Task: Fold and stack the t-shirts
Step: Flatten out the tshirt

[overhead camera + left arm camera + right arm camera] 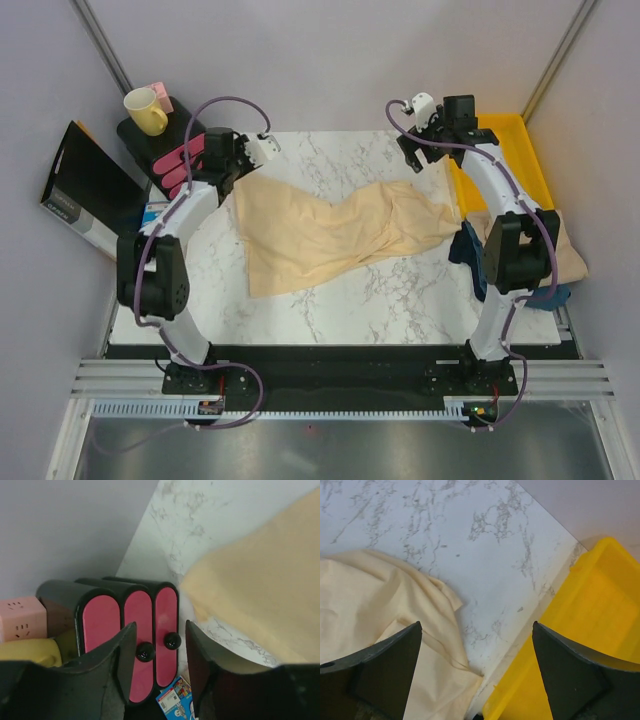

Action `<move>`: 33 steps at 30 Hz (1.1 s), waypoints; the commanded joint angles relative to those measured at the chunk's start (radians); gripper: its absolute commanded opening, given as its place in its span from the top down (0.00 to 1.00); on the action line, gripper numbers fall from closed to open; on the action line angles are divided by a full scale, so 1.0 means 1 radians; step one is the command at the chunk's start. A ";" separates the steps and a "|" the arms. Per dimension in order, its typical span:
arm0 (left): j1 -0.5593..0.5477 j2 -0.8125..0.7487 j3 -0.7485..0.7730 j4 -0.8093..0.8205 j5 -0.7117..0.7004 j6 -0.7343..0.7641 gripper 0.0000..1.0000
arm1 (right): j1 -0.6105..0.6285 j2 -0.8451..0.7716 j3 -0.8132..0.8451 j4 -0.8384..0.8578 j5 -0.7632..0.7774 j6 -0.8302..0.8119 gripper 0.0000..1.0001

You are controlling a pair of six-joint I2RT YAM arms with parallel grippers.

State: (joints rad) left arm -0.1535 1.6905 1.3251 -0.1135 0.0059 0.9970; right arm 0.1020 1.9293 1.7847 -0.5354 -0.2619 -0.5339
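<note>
White marble-look table (330, 300), grey walls around. In the top view's upper left, left gripper (160, 630) had jaws partly apart with nothing between them, just beside the shirt's upper-left corner. In the upper right, right gripper (477, 630) was spread wide and empty, over the shirt's right end, near the yellow tray (600, 605).

The t-shirt (330, 235) lay mid-table, running from upper left to right. It was cream and loosely spread, with a thick ridge of wrinkles across the centre and an uneven lower edge. Not flat, no clean fold visible.

Folded shirts, cream on top of blue, lay stacked at the right edge below the tray, partly hidden by the right arm.

My read: the step was flattening before folding. To do it well, pinch both far corners, pull them apart evenly until the ridge drops out, and keep the fabric off the tray rim.
</note>
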 commanded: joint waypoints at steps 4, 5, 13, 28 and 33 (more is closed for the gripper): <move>-0.006 -0.009 0.148 0.018 -0.210 -0.018 0.30 | 0.004 -0.124 0.012 0.006 0.049 -0.133 0.02; -0.009 -0.047 0.087 0.018 -0.113 -0.018 0.25 | 0.004 -0.145 -0.020 -0.021 0.027 -0.177 0.02; -0.087 -0.373 -0.205 -0.224 0.334 0.201 0.19 | 0.004 -0.193 -0.231 -0.255 -0.102 -0.394 0.02; -0.277 -0.371 -0.339 -0.544 0.381 0.374 0.16 | 0.004 0.174 0.030 -0.178 -0.112 -0.331 0.02; -0.322 -0.342 -0.333 -0.624 0.370 0.384 0.17 | 0.002 0.215 0.093 -0.178 -0.119 -0.317 0.05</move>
State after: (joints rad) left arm -0.4446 1.3308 0.9836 -0.6373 0.3508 1.3212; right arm 0.1032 2.1315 1.8088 -0.7391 -0.3443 -0.8673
